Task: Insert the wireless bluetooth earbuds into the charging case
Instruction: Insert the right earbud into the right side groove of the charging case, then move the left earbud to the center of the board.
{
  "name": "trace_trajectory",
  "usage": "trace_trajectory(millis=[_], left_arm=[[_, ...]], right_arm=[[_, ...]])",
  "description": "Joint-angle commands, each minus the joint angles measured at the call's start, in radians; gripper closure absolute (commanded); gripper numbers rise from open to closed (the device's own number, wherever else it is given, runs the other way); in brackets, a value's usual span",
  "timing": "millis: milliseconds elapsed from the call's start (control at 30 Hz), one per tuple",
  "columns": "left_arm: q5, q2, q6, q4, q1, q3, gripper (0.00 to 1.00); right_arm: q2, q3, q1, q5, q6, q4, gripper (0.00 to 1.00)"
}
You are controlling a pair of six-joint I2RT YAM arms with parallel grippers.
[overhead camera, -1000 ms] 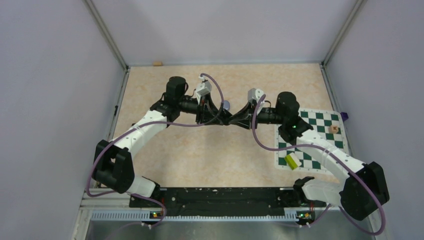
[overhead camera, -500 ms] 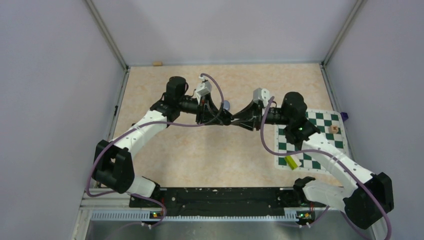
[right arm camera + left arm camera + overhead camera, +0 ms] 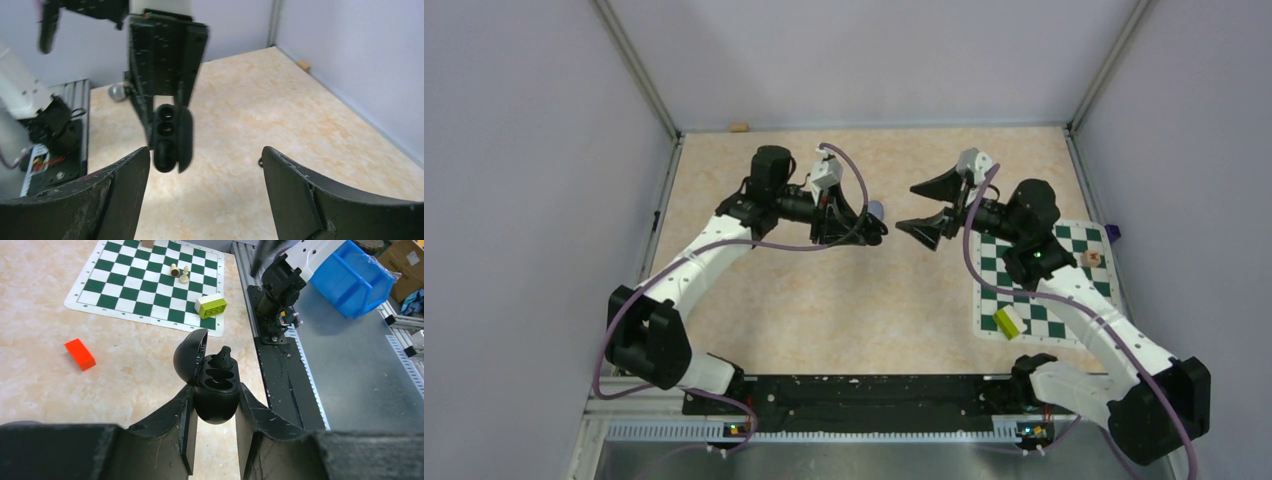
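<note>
My left gripper (image 3: 216, 390) is shut on the black charging case (image 3: 216, 390), which it holds above the table with its lid (image 3: 189, 356) swung open to the left. One black earbud (image 3: 223, 357) stands out of the far end of the case; the recesses nearer me look empty. In the right wrist view the case (image 3: 170, 137) hangs from the left fingers (image 3: 165, 60), just ahead of my right gripper (image 3: 205, 150). That gripper is wide open with nothing in it. From above, the right gripper (image 3: 907, 208) sits a short gap to the right of the left gripper (image 3: 874, 232).
A red block (image 3: 80, 354) lies on the table. The chessboard mat (image 3: 1044, 280) at the right carries a green-and-white brick (image 3: 1009, 321), a wooden piece (image 3: 1092, 258) and chess pieces (image 3: 180, 273). A small lilac round object (image 3: 876, 209) sits behind the left gripper. A tiny dark item (image 3: 260, 162) lies by my right finger.
My right gripper has opened wide and drawn back to the right, away from the case. The left gripper still holds the case and has barely shifted.
</note>
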Motion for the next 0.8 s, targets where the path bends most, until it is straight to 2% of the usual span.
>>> trace_trajectory(millis=[0, 167, 400, 533, 767], left_arm=[[0.031, -0.073, 0.094, -0.084, 0.044, 0.058, 1.0], [0.037, -0.116, 0.163, -0.179, 0.121, 0.097, 1.0], [-0.001, -0.165, 0.266, -0.28, 0.229, 0.111, 1.0], [0.032, -0.182, 0.263, -0.269, 0.325, 0.075, 1.0], [0.115, -0.226, 0.293, -0.292, 0.51, -0.031, 1.0]], right_arm=[[0.028, 0.006, -0.039, 0.191, 0.102, 0.103, 0.19], [0.182, 0.103, -0.04, 0.318, 0.07, -0.029, 0.26], [0.475, 0.319, -0.034, 0.299, 0.062, -0.168, 0.38], [0.623, 0.42, 0.002, 0.304, 0.063, -0.203, 0.43], [0.871, 0.586, 0.099, 0.397, 0.076, -0.236, 0.46]])
